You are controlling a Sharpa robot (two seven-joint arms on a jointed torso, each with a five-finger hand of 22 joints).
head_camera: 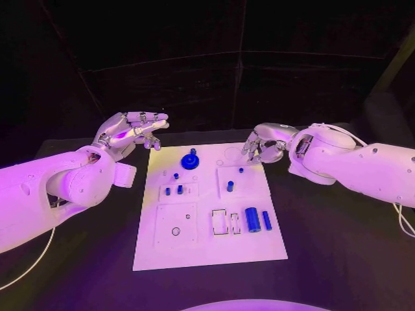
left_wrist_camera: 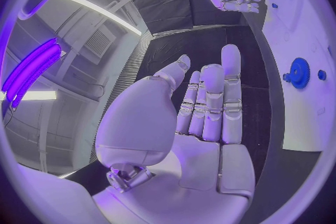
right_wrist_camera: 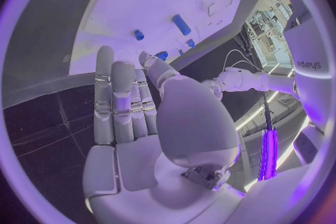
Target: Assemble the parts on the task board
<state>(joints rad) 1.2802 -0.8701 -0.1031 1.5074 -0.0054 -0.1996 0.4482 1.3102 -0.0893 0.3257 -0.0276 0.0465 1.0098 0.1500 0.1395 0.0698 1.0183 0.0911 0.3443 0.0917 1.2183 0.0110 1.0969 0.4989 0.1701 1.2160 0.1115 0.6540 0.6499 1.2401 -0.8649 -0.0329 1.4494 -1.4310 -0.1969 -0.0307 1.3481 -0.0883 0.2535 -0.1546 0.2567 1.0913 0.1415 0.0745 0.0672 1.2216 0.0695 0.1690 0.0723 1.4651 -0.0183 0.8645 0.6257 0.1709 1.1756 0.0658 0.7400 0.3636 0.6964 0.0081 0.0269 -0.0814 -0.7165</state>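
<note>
The white task board (head_camera: 207, 249) lies in the middle of the black table. A blue gear (head_camera: 190, 160) stands near its far edge, also visible as the gear (left_wrist_camera: 299, 73) in the left wrist view. Small blue pegs (head_camera: 174, 190) and another peg (head_camera: 230, 186) stand mid-board. A thick blue cylinder (head_camera: 252, 219) and a thin blue bar (head_camera: 266, 220) lie side by side at the right. My left hand (head_camera: 133, 129) hovers beyond the board's far left corner, fingers apart and empty (left_wrist_camera: 206, 112). My right hand (head_camera: 262, 146) hangs over the far right corner, fingers extended, holding nothing (right_wrist_camera: 136, 112).
Several recessed slots (head_camera: 224, 221) and a plate with a round hole (head_camera: 176, 230) sit on the near half of the board. Black table surface (head_camera: 338, 259) surrounds the board on all sides. My white forearms reach in from both sides.
</note>
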